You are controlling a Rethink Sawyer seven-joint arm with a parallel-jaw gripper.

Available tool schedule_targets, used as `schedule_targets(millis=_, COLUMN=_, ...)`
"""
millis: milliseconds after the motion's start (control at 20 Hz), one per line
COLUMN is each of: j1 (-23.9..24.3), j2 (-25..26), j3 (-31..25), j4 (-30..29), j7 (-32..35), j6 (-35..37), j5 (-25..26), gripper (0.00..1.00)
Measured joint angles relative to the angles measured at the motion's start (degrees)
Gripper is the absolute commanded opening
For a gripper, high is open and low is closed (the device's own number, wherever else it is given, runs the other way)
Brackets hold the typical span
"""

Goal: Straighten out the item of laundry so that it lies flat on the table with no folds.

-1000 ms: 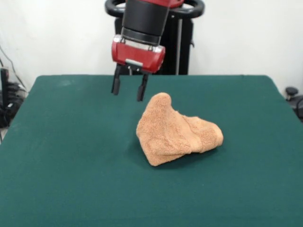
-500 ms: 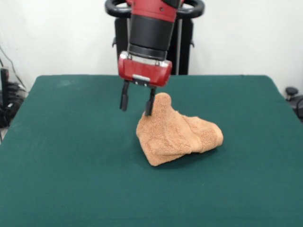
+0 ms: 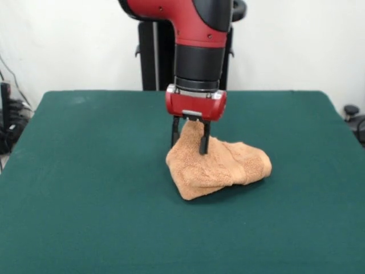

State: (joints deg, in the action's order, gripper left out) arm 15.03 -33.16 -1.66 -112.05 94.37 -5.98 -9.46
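We see the towel [image 3: 219,165] lying in a crumpled heap a little right of the middle of the table [image 3: 85,188], bunched into a rough wedge: a raised peak at the back, a thick rolled fold running out to the right, and a blunt corner pointing toward the camera at the lower left. No part of it lies flat, and we cannot make out any stripes or tag in this heap. The arm [image 3: 197,40] comes straight down from the top of the picture, its red wrist block directly above the towel's peak. The gripper [image 3: 190,138] has its two dark fingers [image 3: 204,142] pointing down on either side of that peak, one at the left edge of the cloth and one pressed against its front (the left finger is partly hidden behind the towel's top). The fingers stand spread with cloth between them, and we see no pinch in the fabric, so we read the gripper as released around the peak, not clamped on it. The green cloth around the heap lies smooth.
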Motion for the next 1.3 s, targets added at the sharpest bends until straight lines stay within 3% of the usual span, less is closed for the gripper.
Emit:
schedule_targets(millis=200, j1=-0.62, j2=0.26, j3=0.34, j4=-0.02, j7=0.48, j6=-0.13, j5=-0.38, gripper=1.0)
schedule_targets(millis=800, j1=-15.59, j2=0.62, j3=11.0, j4=1.0, j7=0.48, j6=1.87, j5=-4.33, gripper=1.0)
schedule_targets(millis=1200, j1=-17.7, j2=0.34, j3=14.55, j4=1.47, j7=0.48, j6=10.23, j5=-4.3, gripper=1.0)
schedule_targets(millis=1250, j1=-18.4, j2=0.29, j3=15.85, j4=1.76, j7=0.48, j6=12.27, j5=-4.3, gripper=0.0)
schedule_targets(millis=1300, j1=-18.84, j2=0.35, j3=16.4, j4=1.91, j7=0.48, j6=12.48, j5=-4.3, gripper=0.0)
